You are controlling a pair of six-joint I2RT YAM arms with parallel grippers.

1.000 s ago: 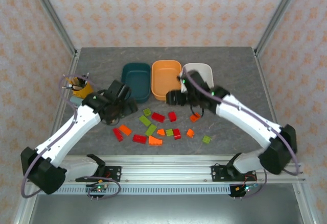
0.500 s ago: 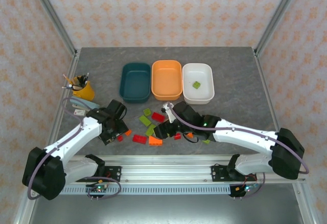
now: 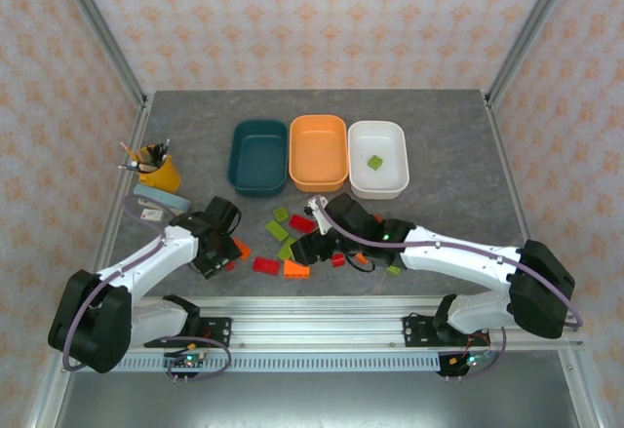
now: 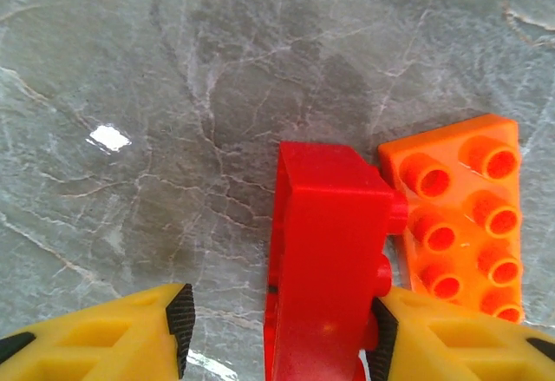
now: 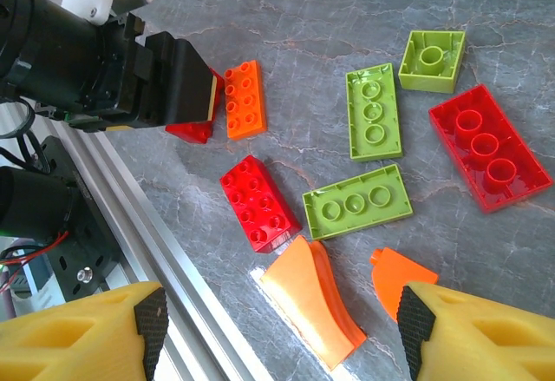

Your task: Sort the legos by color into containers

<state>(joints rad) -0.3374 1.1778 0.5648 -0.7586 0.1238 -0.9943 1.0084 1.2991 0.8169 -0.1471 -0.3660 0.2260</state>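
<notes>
Red, orange and lime legos lie scattered on the grey table in front of three containers: teal [image 3: 234, 160], orange [image 3: 293, 155] and white [image 3: 400, 160]. A lime lego [image 3: 375, 162] lies in the white one. My left gripper [image 4: 282, 333] is down over a red lego [image 4: 325, 225]. Its right pad [image 4: 381, 338] touches the lego; the left pad [image 4: 180, 325] stands apart from it. An orange lego [image 4: 460, 216] lies against the red one. My right gripper [image 5: 277, 338] hangs open above a curved orange lego [image 5: 316, 298].
A yellow pencil cup [image 3: 156, 167] stands at the left. The aluminium rail [image 5: 165, 251] runs close to the near legos. Lime plates [image 5: 357, 200] and red legos [image 5: 258, 203] crowd around my right gripper. The left gripper's body [image 5: 186, 82] sits just left of that pile.
Both arms came down from the containers to the legos. A lime lego now lies in the white container. My left jaws have narrowed around the red lego.
</notes>
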